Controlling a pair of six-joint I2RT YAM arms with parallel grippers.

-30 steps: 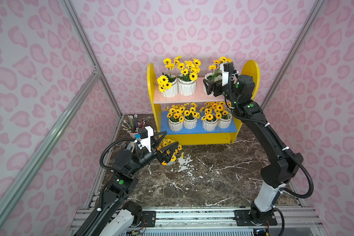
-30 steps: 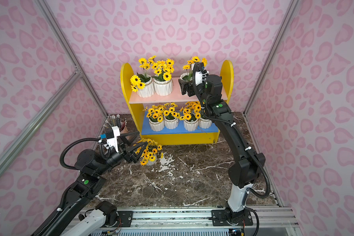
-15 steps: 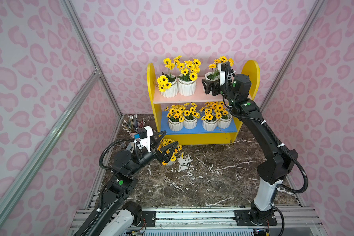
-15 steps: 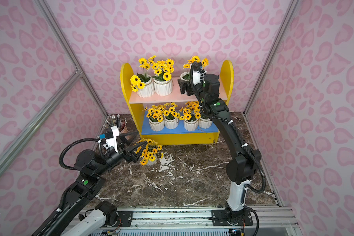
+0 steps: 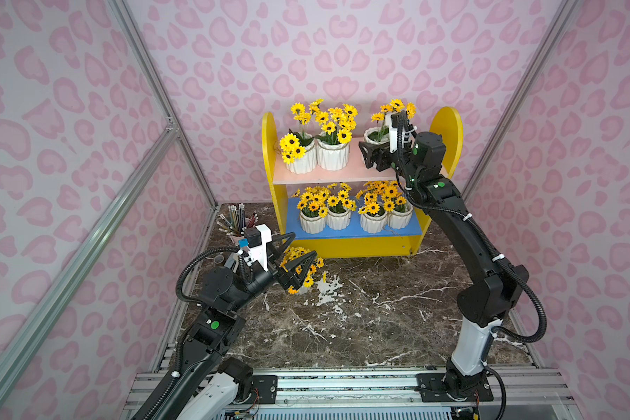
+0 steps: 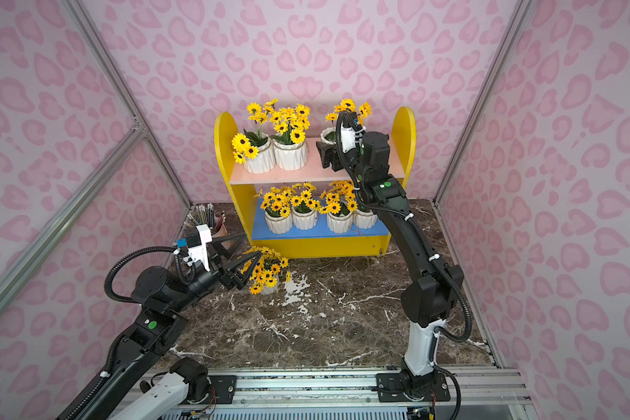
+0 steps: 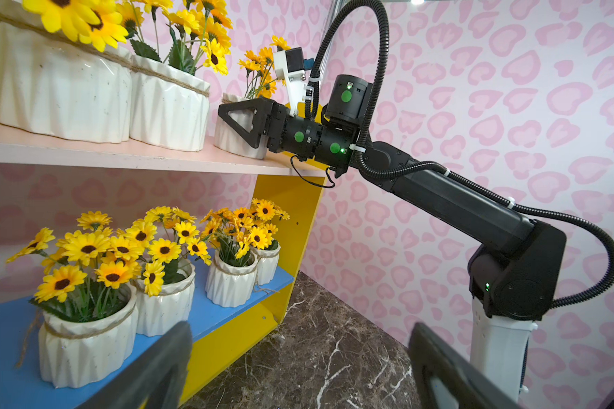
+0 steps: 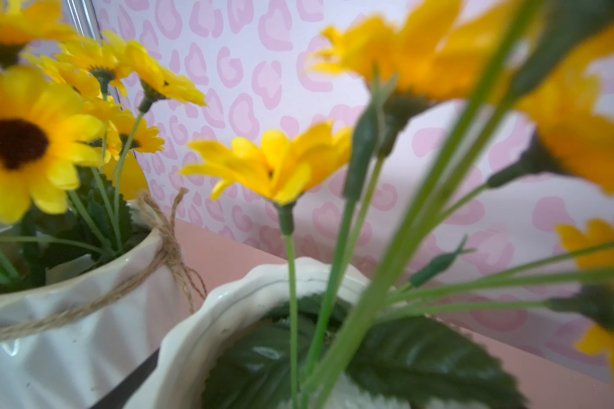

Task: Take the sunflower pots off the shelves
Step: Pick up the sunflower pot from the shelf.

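Pink-spotted walls close round a dark marble floor (image 5: pixel 379 327), and the shelves (image 5: pixel 448 125) stand at the back wall. Seven pots are on them.

On the pink board (image 5: pixel 342 175) the left pot (image 5: pixel 302 162) and the middle pot (image 5: pixel 332 157) touch. The right pot (image 5: pixel 371 135) stands apart from them. A row of four (image 5: pixel 338 218) sits on the blue board (image 5: pixel 413 227), bunched in two pairs.

The eighth pot (image 6: pixel 270 287) is on the floor, just in front of the shelves' left end.

My left gripper (image 5: pixel 305 243) hangs well above the eighth pot's flowers with its jaws spread wide and nothing between them.

My right gripper (image 5: pixel 367 155) is up at the pink board, level with the right pot. In the left wrist view one finger (image 7: pixel 243 122) lies across the front of that pot. In the right wrist view the pot's rim is right below the camera, and a dark finger (image 8: pixel 128 380) shows between it and the middle pot. So my jaws straddle the right pot, but I cannot tell if they press on it.

A cup of pencils (image 5: pixel 238 222) stands on the floor near the shelves' left side.
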